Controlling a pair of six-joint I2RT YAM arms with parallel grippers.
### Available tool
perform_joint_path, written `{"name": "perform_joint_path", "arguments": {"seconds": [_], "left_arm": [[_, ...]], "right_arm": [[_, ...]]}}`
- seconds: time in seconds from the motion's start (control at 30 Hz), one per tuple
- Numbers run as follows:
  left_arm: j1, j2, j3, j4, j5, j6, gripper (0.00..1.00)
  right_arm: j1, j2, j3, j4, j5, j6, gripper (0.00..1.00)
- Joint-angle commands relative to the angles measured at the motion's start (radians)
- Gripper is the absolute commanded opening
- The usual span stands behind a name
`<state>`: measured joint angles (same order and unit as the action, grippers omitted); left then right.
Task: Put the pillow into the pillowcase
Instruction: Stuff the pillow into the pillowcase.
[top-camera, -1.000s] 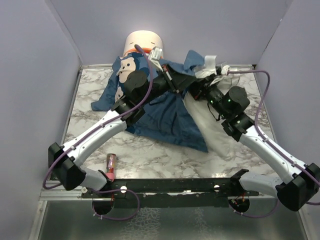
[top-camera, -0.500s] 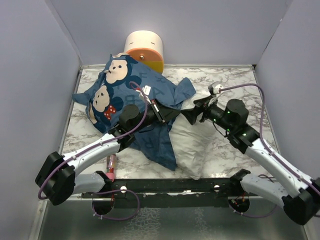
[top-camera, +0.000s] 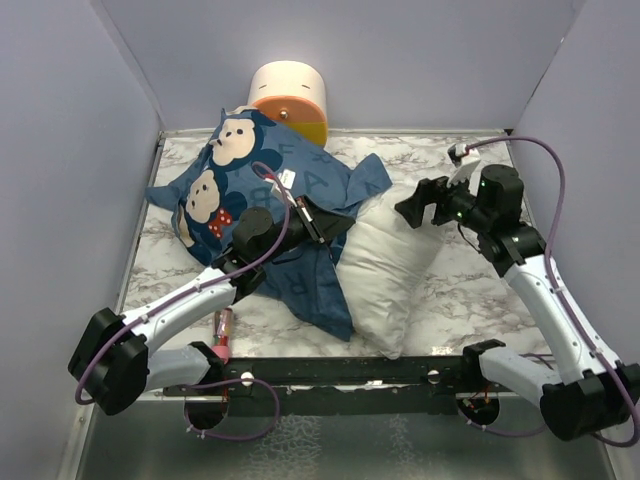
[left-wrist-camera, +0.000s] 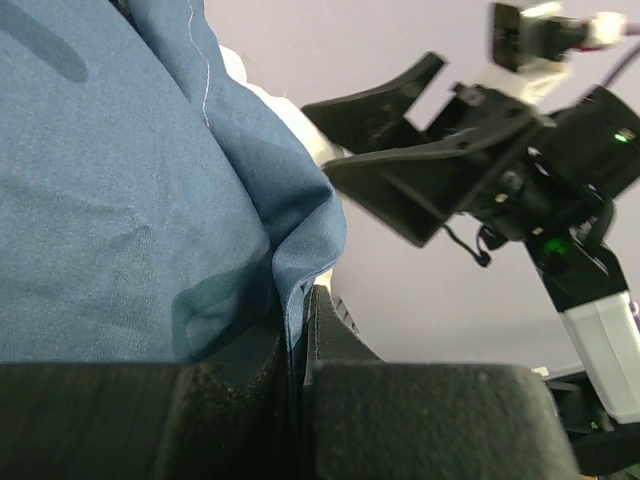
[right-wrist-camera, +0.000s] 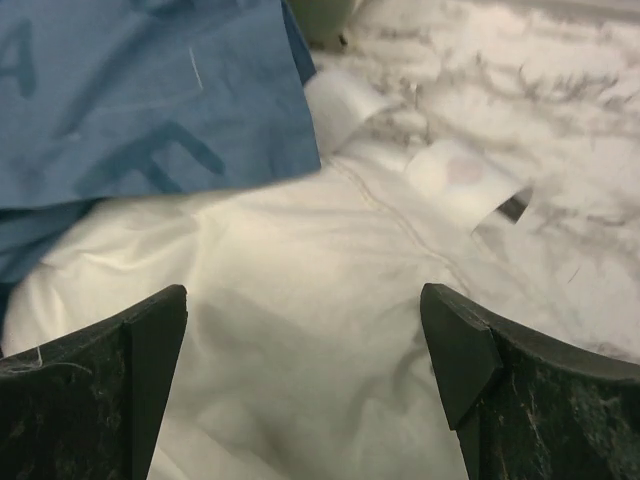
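Observation:
The blue pillowcase (top-camera: 250, 190) with mouse faces lies bunched at the left and back of the table. My left gripper (top-camera: 318, 222) is shut on its edge. In the left wrist view the blue cloth (left-wrist-camera: 120, 200) is pinched between the closed jaws (left-wrist-camera: 300, 305). The white pillow (top-camera: 390, 270) lies at the centre right, its left end tucked under the blue cloth. My right gripper (top-camera: 415, 208) hovers open above the pillow's far end, holding nothing. The right wrist view shows the pillow (right-wrist-camera: 300, 260), its tags (right-wrist-camera: 460, 175) and the pillowcase edge (right-wrist-camera: 150, 100) beyond the spread gripper (right-wrist-camera: 305, 335).
A cream-and-orange cylinder (top-camera: 290, 95) stands against the back wall behind the pillowcase. A small red object (top-camera: 222, 335) lies near the front left by the left arm. Walls close in the marble table (top-camera: 470, 300) on three sides.
My right gripper has opened, let go of the pillow and drawn back to the right. The pillowcase went left with my left gripper, which has barely moved in the last half second.

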<state>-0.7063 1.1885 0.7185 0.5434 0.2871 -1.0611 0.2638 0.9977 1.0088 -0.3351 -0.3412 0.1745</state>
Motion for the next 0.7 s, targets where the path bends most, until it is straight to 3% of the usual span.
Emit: {"name": "perform_joint_path", "arguments": {"seconds": [0.0, 0.1, 0.17, 0.23, 0.33, 0.43, 0.5, 0.67], "left_arm": [[0.001, -0.042, -0.005, -0.002, 0.067, 0.024, 0.00], [0.002, -0.044, 0.012, -0.003, 0.084, 0.035, 0.00], [0.002, -0.041, 0.030, -0.003, 0.103, 0.047, 0.00], [0.002, -0.030, 0.046, 0.022, 0.127, 0.046, 0.00], [0.002, 0.013, 0.098, 0.112, 0.162, 0.025, 0.00], [0.001, 0.099, 0.245, 0.157, 0.207, 0.020, 0.00], [-0.004, 0.168, 0.376, 0.165, 0.244, 0.020, 0.00], [-0.012, 0.261, 0.621, 0.137, 0.299, 0.019, 0.00]], "right_arm": [[-0.021, 0.056, 0.045, -0.118, -0.114, -0.041, 1.00], [-0.035, 0.119, 0.041, -0.175, -0.214, -0.076, 1.00], [-0.035, 0.171, -0.005, -0.180, -0.334, -0.095, 0.94], [-0.031, 0.242, -0.069, -0.144, -0.463, -0.084, 0.75], [0.055, 0.299, -0.111, -0.005, -0.486, 0.008, 0.29], [0.122, 0.324, -0.072, 0.216, -0.467, 0.152, 0.05], [0.140, 0.349, -0.018, 0.376, -0.444, 0.265, 0.01], [0.144, 0.416, 0.168, 0.713, -0.306, 0.507, 0.01]]}}
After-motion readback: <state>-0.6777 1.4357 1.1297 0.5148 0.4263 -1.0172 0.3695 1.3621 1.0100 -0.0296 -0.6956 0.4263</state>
